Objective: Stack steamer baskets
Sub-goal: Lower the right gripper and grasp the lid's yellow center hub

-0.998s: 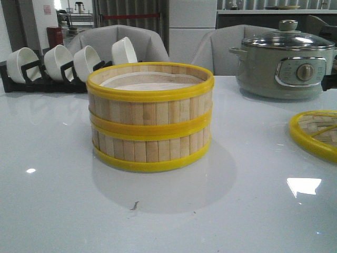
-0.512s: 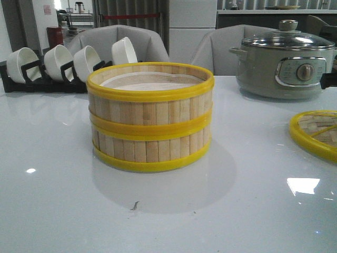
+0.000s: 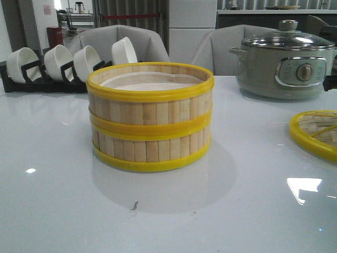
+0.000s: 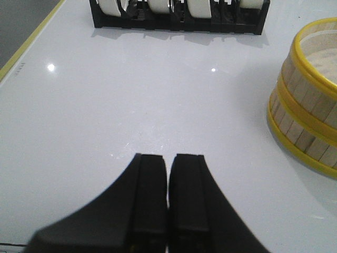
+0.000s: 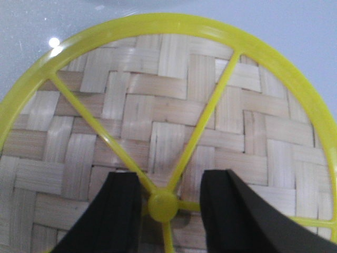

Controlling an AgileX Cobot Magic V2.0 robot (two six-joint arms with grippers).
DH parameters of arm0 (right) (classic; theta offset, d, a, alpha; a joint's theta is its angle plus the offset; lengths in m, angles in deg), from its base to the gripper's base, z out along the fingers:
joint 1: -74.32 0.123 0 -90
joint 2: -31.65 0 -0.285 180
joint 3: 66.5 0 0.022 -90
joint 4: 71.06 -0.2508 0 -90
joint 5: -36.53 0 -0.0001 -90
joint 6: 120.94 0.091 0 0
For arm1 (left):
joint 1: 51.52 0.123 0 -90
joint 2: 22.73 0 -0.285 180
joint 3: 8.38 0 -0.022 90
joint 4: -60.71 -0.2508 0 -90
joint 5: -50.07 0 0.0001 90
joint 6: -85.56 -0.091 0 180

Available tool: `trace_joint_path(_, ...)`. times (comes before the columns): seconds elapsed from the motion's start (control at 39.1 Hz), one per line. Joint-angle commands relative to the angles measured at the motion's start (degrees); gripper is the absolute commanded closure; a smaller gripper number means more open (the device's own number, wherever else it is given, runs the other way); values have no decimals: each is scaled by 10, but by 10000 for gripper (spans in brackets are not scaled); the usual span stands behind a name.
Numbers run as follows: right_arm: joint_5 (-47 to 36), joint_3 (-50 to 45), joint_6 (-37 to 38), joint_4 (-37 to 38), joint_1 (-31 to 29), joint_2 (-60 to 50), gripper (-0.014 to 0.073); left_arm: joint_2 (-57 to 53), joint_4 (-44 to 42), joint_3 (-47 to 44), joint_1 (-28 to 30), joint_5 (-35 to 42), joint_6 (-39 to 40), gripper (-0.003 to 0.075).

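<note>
Steamer baskets (image 3: 150, 117) stacked on glossy white table (image 3: 63, 211); chairs (image 3: 118, 39) behind.

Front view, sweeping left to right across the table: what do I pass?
Black rack of white bowls → stacked bamboo steamer baskets with yellow rims → grey-green electric pot with glass lid → flat woven bamboo lid with yellow rim.

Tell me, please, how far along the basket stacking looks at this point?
Done: the upper steamer basket sits squarely on the lower steamer basket. In hand: nothing; the left hand is shut and apart from the stack, while the right hand is open, fingers either side of the lid's knob. Left: nothing to stack.
</note>
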Motion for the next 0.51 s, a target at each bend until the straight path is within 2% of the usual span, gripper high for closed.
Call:
trace_joint_path(0.0,-31,20,-5,5,-4,-28,236,2,2,18,-4,50,5,629)
trace_joint_path(0.49,-19,20,-5,5,-3,-28,525,2,2,18,-4,50,5,629)
